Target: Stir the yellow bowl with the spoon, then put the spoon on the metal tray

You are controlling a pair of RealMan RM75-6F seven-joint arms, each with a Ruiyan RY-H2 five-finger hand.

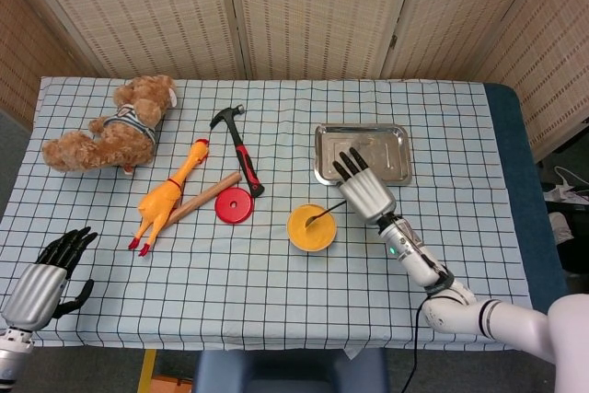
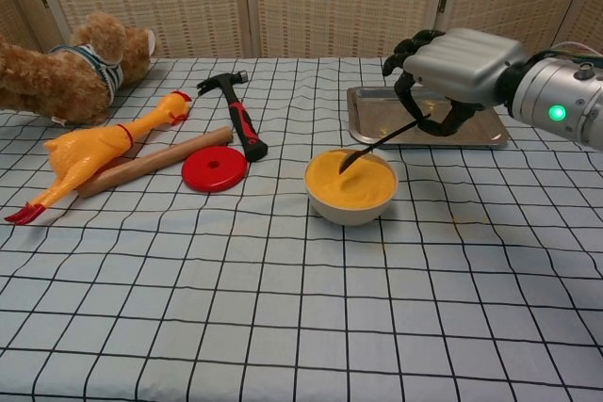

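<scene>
The yellow bowl (image 1: 311,227) (image 2: 350,184) sits at the table's middle, right of the red disc. My right hand (image 1: 366,189) (image 2: 456,67) hovers just right of and above it, between the bowl and the metal tray (image 1: 363,154) (image 2: 426,118). It pinches a dark spoon (image 1: 326,213) (image 2: 377,144) by the handle, which slants down to the left with its tip inside the bowl. My left hand (image 1: 44,277) hovers over the table's near left corner, fingers spread and holding nothing; the chest view does not show it.
A hammer (image 1: 237,146) (image 2: 237,118), red disc (image 1: 234,206) (image 2: 214,168), wooden stick (image 1: 202,197), rubber chicken (image 1: 168,195) (image 2: 94,151) and teddy bear (image 1: 110,128) (image 2: 68,65) lie on the left half of the checked cloth.
</scene>
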